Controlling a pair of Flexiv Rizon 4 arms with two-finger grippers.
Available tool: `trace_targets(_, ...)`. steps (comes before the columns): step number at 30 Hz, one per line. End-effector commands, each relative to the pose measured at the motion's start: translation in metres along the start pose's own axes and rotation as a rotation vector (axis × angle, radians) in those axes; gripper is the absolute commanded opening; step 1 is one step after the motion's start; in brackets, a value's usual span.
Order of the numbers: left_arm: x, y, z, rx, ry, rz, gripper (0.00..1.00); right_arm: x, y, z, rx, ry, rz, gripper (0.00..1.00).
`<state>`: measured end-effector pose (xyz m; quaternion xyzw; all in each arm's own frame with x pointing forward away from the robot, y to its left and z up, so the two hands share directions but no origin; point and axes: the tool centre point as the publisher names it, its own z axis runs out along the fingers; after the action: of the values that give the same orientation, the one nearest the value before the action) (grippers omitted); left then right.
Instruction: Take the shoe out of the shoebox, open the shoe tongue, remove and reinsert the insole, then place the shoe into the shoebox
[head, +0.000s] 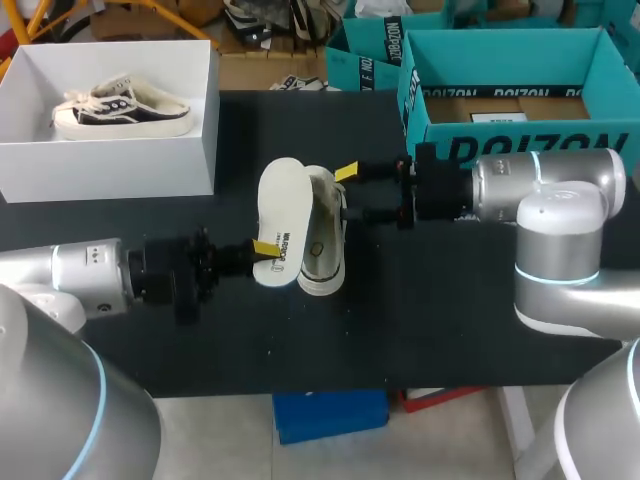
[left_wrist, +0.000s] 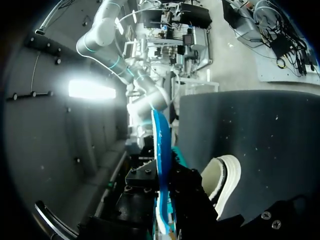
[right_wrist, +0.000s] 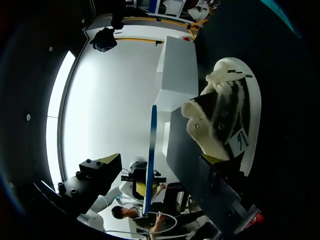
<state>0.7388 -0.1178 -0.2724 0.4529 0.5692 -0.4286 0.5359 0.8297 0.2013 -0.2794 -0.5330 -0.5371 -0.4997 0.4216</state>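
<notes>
A white insole (head: 279, 218) with a blue underside is held flat above the middle of the black table, and my left gripper (head: 265, 248) is shut on its near end. In the left wrist view the insole (left_wrist: 161, 160) shows edge-on between the fingers. Beside it, a cream shoe (head: 326, 240) stands upright; the same shoe (left_wrist: 223, 179) sits just past the left gripper. My right gripper (head: 347, 192) stands open at the shoe's far end, one finger near the shoe (right_wrist: 226, 112). The insole (right_wrist: 151, 150) shows between the right gripper's spread fingers.
At the back left stands a white shoebox (head: 190, 150), seen also as a white box (right_wrist: 175, 75), with another shoe (head: 120, 105) inside. A teal box (head: 520, 135) stands at the back right, close behind my right arm.
</notes>
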Motion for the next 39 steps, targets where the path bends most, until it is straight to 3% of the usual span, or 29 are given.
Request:
trace_targets(1, 0.0, -0.002, 0.0, -0.007, 0.003, 0.003, 0.0, 0.0, -0.001, 0.012, 0.029, -0.041, -0.009, 1.0)
trace_targets(31, 0.0, -0.002, 0.0, -0.007, 0.003, 0.003, 0.0, 0.013, -0.02, 0.06, 0.105, -0.039, 0.076, 1.0)
trace_targets(32, 0.0, -0.002, 0.0, -0.007, 0.003, 0.003, 0.0, 0.013, -0.02, 0.061, 0.105, -0.039, 0.076, 0.96)
trace_targets(33, 0.0, -0.002, 0.0, -0.007, 0.003, 0.003, 0.0, 0.012, -0.02, 0.062, 0.106, -0.039, 0.077, 0.85)
trace_targets(34, 0.0, -0.002, 0.0, -0.007, 0.003, 0.003, 0.0, 0.011, -0.021, 0.063, 0.107, -0.041, 0.079, 0.48)
trace_targets(35, 0.0, -0.002, 0.0, -0.007, 0.003, 0.003, 0.0, 0.011, -0.021, 0.064, 0.106, -0.042, 0.08, 0.4)
trace_targets(36, 0.0, -0.002, 0.0, -0.007, 0.003, 0.003, 0.0, 0.01, -0.021, 0.065, 0.103, -0.049, 0.081, 0.07)
trace_targets(37, 0.0, -0.002, 0.0, -0.007, 0.003, 0.003, 0.0, 0.01, -0.022, 0.065, 0.096, -0.053, 0.082, 0.0)
trace_targets(39, 0.0, -0.002, 0.0, -0.007, 0.003, 0.003, 0.0, 0.01, -0.022, 0.065, 0.096, -0.053, 0.082, 0.0)
